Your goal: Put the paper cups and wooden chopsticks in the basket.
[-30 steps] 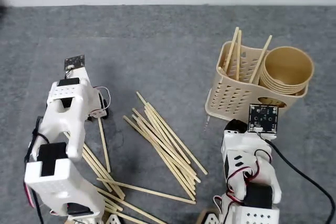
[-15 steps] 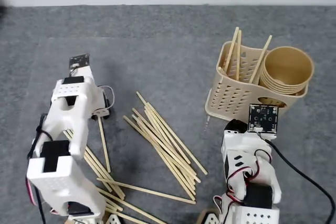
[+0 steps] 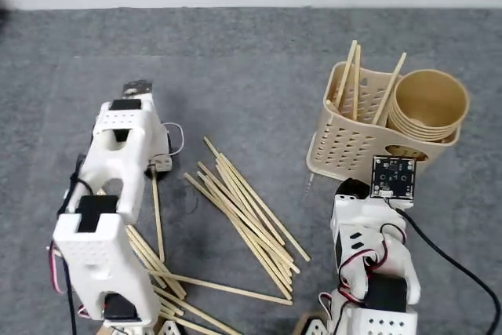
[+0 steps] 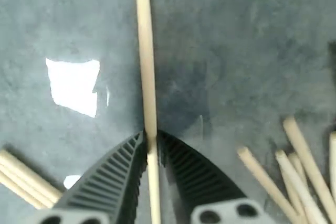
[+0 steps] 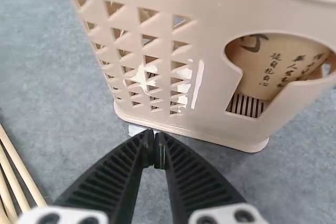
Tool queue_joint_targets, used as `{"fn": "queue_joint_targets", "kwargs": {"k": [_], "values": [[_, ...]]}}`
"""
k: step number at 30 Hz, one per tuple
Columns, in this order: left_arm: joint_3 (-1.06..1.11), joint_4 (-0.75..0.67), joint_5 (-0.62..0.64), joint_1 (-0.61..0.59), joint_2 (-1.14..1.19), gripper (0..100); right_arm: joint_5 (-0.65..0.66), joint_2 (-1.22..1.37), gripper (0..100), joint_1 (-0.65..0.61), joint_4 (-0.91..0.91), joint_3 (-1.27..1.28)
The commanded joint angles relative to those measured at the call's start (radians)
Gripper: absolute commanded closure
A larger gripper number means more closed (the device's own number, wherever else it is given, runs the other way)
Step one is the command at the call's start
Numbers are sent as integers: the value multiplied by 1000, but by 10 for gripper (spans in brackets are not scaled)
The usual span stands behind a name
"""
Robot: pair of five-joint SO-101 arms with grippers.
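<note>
A beige basket (image 3: 345, 143) stands at the right with three chopsticks (image 3: 354, 80) upright in it and a stack of paper cups (image 3: 427, 103) in its far end. Many wooden chopsticks (image 3: 243, 217) lie loose on the grey mat at the centre and lower left. My left gripper (image 4: 151, 139) is shut on one chopstick (image 4: 145, 51) that lies on the mat; the same chopstick (image 3: 157, 213) runs out from under the left arm in the high view. My right gripper (image 5: 154, 148) is shut on nothing, just in front of the basket's foot (image 5: 184, 129).
The right arm (image 3: 369, 256) stands at the lower right, close under the basket. A bundle of chopsticks (image 3: 153, 260) lies beside the left arm's base. Open grey mat stretches across the back.
The left arm has leaned a little to the right, its fingers barely moving, over the last second. The right arm, basket and cups have not moved.
</note>
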Motion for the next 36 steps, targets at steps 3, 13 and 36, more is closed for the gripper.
{"fn": "queue_joint_targets", "kwargs": {"k": [3, 13, 36], "values": [[-168, 133, 15, 123, -181, 988, -12, -10, 988, 1, -21, -20], [-490, 155, 135, 311, -373, 988, -9, -10, 988, 4, -19, -20], [-905, -601, 227, 638, -215, 988, -11, -10, 988, 62, -47, -20]]}}
